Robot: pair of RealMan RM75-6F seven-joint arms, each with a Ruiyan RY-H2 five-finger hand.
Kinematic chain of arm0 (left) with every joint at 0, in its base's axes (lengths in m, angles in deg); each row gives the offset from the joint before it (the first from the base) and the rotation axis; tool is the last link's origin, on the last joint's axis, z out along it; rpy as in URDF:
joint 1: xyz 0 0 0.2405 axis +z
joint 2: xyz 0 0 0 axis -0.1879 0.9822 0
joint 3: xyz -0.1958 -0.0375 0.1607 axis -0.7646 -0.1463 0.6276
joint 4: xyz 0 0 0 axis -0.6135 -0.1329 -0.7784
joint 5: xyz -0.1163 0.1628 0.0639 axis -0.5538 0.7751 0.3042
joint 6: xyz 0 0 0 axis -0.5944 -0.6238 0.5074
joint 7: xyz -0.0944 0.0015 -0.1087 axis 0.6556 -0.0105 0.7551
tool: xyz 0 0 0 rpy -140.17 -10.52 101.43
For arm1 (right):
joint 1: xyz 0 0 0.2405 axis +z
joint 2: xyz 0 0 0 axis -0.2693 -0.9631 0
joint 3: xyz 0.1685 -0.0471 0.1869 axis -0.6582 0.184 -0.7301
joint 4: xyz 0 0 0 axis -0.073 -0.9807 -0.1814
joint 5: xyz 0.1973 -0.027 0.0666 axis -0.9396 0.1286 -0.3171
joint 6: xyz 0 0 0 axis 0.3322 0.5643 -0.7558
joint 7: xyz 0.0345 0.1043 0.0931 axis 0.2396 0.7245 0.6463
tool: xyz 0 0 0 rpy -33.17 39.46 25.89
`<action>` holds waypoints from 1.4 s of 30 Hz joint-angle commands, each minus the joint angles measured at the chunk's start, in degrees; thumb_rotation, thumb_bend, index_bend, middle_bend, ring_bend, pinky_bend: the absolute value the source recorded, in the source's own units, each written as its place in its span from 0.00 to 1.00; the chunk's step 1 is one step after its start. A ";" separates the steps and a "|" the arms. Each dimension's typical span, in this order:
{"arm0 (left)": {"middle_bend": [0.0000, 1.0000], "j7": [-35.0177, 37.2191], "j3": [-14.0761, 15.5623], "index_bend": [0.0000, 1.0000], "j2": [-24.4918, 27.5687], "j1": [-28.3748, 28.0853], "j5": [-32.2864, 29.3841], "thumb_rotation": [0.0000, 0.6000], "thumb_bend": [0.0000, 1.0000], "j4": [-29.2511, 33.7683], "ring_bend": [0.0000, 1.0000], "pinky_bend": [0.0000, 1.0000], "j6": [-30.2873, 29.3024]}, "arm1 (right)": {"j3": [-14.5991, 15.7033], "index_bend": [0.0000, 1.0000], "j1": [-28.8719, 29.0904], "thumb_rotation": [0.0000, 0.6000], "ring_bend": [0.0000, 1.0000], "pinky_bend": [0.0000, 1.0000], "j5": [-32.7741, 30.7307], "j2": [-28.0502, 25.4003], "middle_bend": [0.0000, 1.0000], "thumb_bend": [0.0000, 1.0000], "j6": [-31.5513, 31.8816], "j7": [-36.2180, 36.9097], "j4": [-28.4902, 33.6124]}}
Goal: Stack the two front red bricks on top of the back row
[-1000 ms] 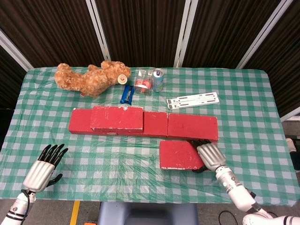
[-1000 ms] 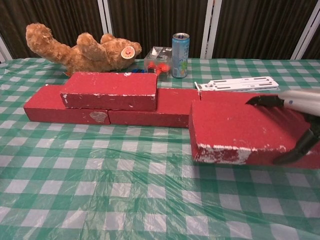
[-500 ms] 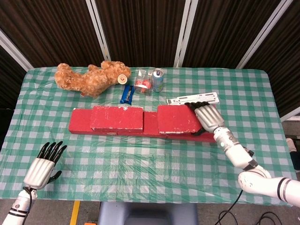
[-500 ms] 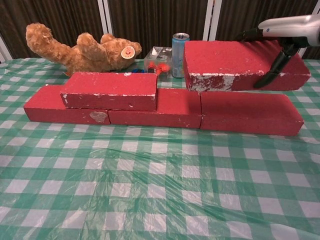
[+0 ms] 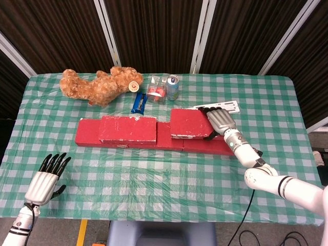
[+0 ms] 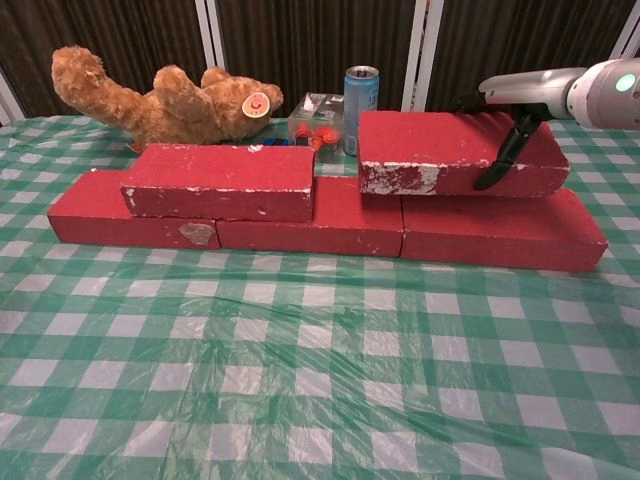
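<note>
The right hand [image 5: 219,121] is gripping the second red brick [image 6: 455,153] by its right end, fingers [image 6: 500,160] wrapped over the top and front face. That brick is held just above the back row of bricks [image 6: 330,222], over the seam between the middle and right ones. The first stacked brick [image 5: 127,128] is already lying on the left part of the row, with a small gap between the two top bricks.

The left hand [image 5: 46,179] hangs at the near left edge of the surface [image 5: 154,174], fingers spread, holding nothing.

Behind the row there's a teddy bear [image 5: 97,84] lying on its side, a drink can [image 5: 172,87], a small clear box with red bits in it [image 5: 156,88], a blue packet [image 5: 138,103], and a white flat strip [image 5: 233,105] just behind the right hand.
</note>
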 commanded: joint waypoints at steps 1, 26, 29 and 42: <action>0.00 0.16 -0.06 0.00 0.06 0.02 -0.02 1.00 0.26 -0.01 0.00 0.01 0.06 | 0.57 0.56 0.91 1.00 0.35 0.42 -2.19 0.91 0.42 0.17 -0.13 -0.39 -0.45; 0.00 1.28 0.16 0.00 0.61 0.01 1.02 1.00 0.26 0.47 0.00 0.01 0.67 | 4.37 0.54 5.84 1.00 0.35 0.42 -13.99 2.35 0.42 0.17 4.01 -5.59 4.29; 0.00 1.30 0.23 0.00 0.67 0.00 1.15 1.00 0.26 0.53 0.00 0.01 0.76 | 4.88 0.54 6.30 1.00 0.35 0.42 -14.91 2.67 0.42 0.17 4.44 -6.36 4.57; 0.00 1.63 0.28 0.00 0.94 -0.03 1.20 1.00 0.26 0.78 0.00 0.01 1.22 | 5.88 0.54 7.70 1.00 0.35 0.42 -17.95 3.66 0.42 0.17 6.10 -8.39 5.21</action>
